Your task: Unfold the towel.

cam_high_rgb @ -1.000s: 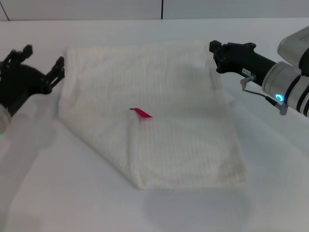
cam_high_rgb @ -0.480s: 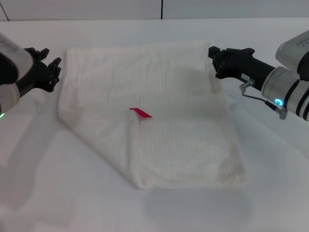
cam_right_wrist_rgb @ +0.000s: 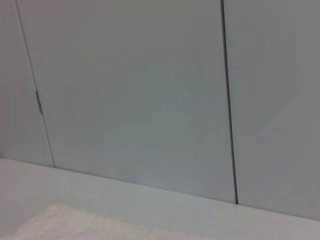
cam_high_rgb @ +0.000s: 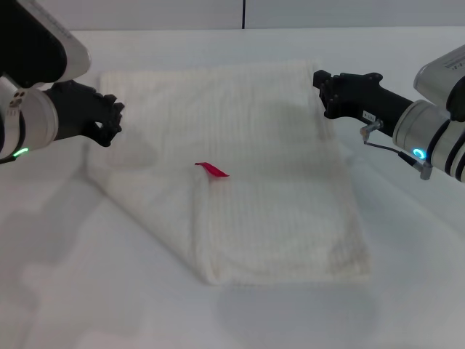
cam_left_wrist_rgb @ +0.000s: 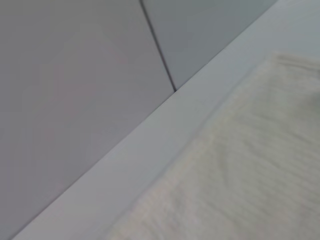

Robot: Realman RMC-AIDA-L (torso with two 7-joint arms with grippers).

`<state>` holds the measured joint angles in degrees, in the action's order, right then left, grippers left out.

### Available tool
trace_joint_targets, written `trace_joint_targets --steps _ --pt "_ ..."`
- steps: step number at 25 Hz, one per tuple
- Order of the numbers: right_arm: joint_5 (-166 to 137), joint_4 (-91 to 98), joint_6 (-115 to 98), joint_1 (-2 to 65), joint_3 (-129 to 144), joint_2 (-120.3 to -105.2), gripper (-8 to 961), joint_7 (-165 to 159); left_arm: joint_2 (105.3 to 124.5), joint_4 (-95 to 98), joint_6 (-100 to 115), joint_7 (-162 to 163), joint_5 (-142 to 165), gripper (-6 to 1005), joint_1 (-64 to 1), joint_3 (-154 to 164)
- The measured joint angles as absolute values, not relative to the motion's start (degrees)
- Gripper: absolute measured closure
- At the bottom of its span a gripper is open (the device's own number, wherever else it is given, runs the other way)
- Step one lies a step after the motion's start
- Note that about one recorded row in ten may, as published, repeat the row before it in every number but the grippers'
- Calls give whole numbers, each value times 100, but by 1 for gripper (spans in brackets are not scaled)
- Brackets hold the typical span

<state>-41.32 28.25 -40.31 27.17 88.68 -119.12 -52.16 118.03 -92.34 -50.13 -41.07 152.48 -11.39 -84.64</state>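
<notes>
The towel (cam_high_rgb: pixel 254 182) is a cream-white ribbed cloth lying folded on the white table (cam_high_rgb: pixel 87 291). A small red tag (cam_high_rgb: pixel 212 170) shows near its middle, at the corner of the folded-over layer. My left gripper (cam_high_rgb: pixel 112 122) is nearly closed and hovers over the towel's left edge. My right gripper (cam_high_rgb: pixel 322 91) is at the towel's far right corner, by the edge. The towel's far edge also shows in the left wrist view (cam_left_wrist_rgb: pixel 250 175), and one corner in the right wrist view (cam_right_wrist_rgb: pixel 60 225).
A grey panelled wall (cam_high_rgb: pixel 218 13) runs behind the table's far edge. It fills most of the right wrist view (cam_right_wrist_rgb: pixel 150 100) and the left wrist view (cam_left_wrist_rgb: pixel 75 75).
My left arm has come down a little and moved right, from beside the towel's far left corner to over its left edge. The right arm and the towel have barely moved.
</notes>
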Motion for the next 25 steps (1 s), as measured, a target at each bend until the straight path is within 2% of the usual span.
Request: trace_joint_targets --steps 2,6,10,15,25 --pt "-4132 2825 -4031 2717 8868 -11910 953 -5205 11798 -9274 -5124 -4136 15239 971 -1173 -8463" --pt "-4146 2823 -4029 2711 8868 -11909 953 -5187 11809 -9344 -5785 -4148 15208 895 -1390 -8442" --pt "-4163 2821 -4026 2707 8920 -11910 954 -5145 11831 -9357 -6058 -4102 15159 595 -1476 -8361" --pt "-4279 2832 -3980 2718 9065 -11924 954 -4678 11830 -9526 -6047 -4055 15045 384 -1425 -7999" --pt "-4467 2692 -3647 2768 9248 -11905 953 -4962 11845 -9470 -5981 -4023 14884 161 -1450 -7803"
